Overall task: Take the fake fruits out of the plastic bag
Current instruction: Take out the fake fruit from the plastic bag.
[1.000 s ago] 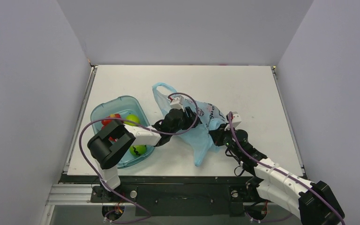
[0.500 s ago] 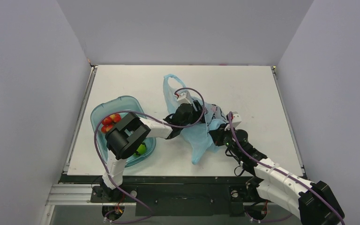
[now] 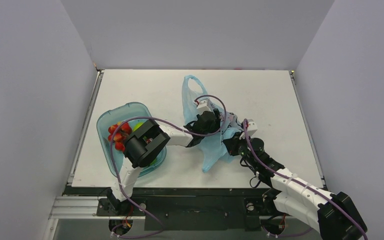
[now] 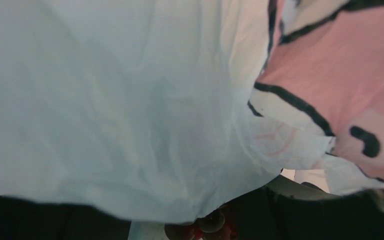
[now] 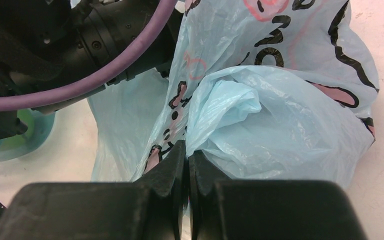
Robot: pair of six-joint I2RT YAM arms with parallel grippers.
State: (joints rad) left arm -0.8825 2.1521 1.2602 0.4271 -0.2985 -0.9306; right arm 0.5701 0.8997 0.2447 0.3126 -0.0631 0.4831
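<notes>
The light-blue plastic bag [image 3: 211, 146] lies crumpled mid-table, one handle loop [image 3: 190, 90] pointing away. My left gripper [image 3: 207, 122] is pushed into the bag's mouth. In the left wrist view bag film [image 4: 130, 110] covers almost everything. Dark purple grapes [image 4: 212, 222] with a bit of red show low between my dark fingers [image 4: 305, 215], which stand apart and do not touch them. My right gripper [image 5: 186, 160] is shut on a fold of the bag [image 5: 280, 135] at its near right side [image 3: 230, 145]. The red berry cluster [image 3: 118, 135] lies in the tray.
The rigid teal tray [image 3: 105, 122] stands at the left. My left arm crosses over it and hides most of a green fruit [image 3: 138, 125]. The tray's edge and a green fruit also show at the left of the right wrist view [image 5: 25, 137]. Grey walls surround the table.
My left arm has swung right, deeper into the bag. The bag's handle loop has shifted right and stood up. The right gripper has kept its hold.
</notes>
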